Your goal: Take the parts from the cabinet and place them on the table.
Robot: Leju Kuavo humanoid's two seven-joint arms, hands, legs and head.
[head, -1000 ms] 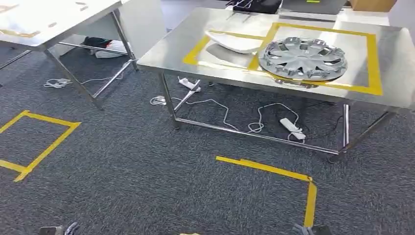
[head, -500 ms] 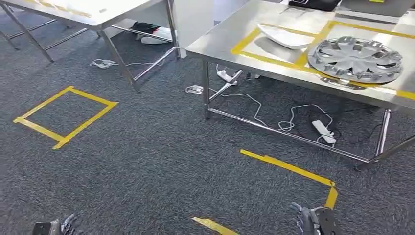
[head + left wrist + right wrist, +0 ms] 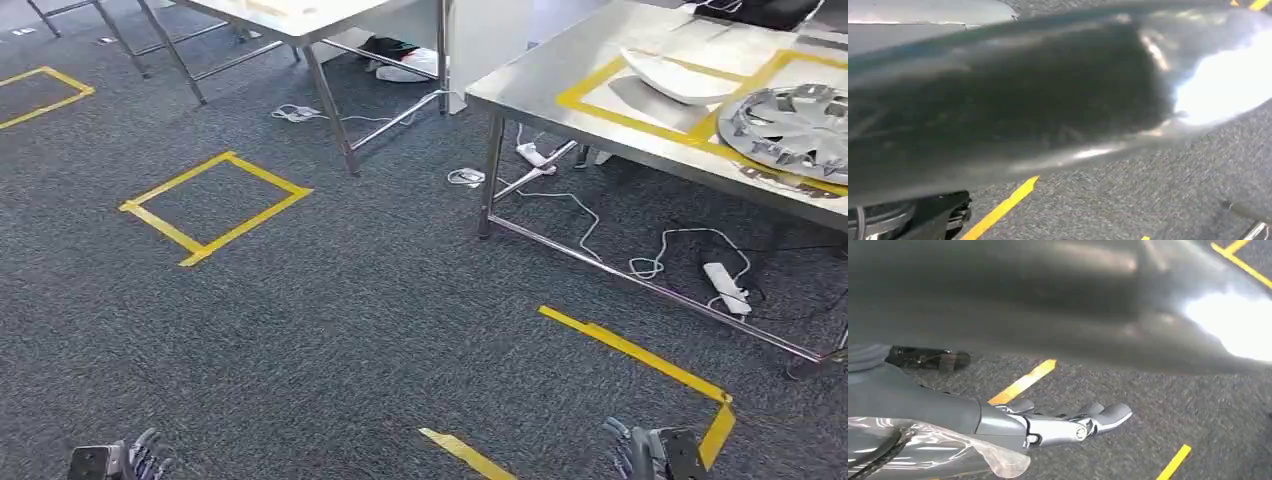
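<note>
A steel table (image 3: 545, 85) stands at the upper right of the head view, marked with yellow tape frames. A white curved part (image 3: 675, 78) lies in the left frame. Beside it lies a silver wheel cover (image 3: 790, 125), cut off by the picture's edge. My left hand (image 3: 125, 462) hangs low at the bottom edge, holding nothing, its fingers slightly apart. My right hand (image 3: 650, 455) hangs at the bottom right. In the right wrist view my right hand (image 3: 1048, 425) is empty, its fingers (image 3: 1108, 415) stretched out over the carpet.
Grey carpet with a yellow tape square (image 3: 215, 205) on the left and a tape corner (image 3: 640, 355) in front of the steel table. Cables and a power strip (image 3: 727, 287) lie under that table. A second table (image 3: 300, 15) stands at the back.
The camera has swung left, so the whole scene has slid right and the steel table now sits at the right edge. Both hands still hang empty.
</note>
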